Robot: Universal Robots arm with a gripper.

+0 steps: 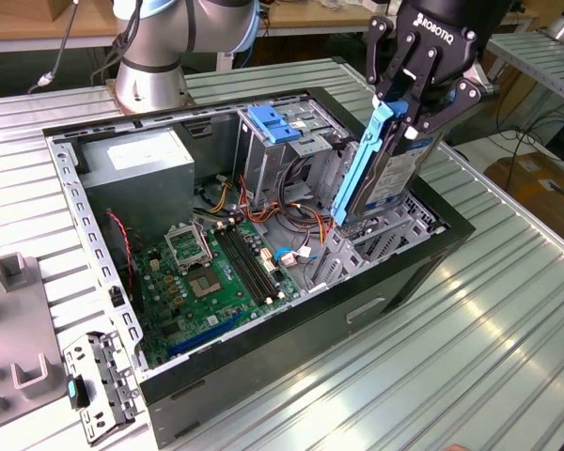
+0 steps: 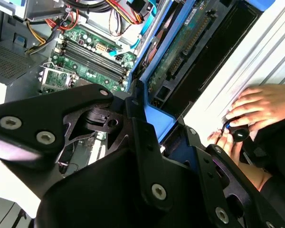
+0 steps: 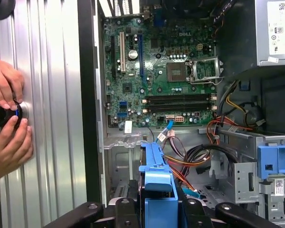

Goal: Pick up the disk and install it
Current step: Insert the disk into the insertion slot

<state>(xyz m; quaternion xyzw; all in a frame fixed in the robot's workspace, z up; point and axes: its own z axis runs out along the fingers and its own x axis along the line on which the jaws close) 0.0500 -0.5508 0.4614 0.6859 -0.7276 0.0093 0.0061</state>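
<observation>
- Blue-railed silver disk (image 1: 395,178): clamped between the fingers of the gripper (image 1: 416,113) and hanging directly beneath it, at the exterior view's right end of the open case (image 1: 263,343).
- Long axis: steeply upright with a slight lean, running from the gripper down toward the metal bay (image 1: 409,225).
- Lower end: at the bay's mouth; contact with the bay cannot be told.
- Board (image 1: 216,272): well apart, toward the exterior view's left.
</observation>
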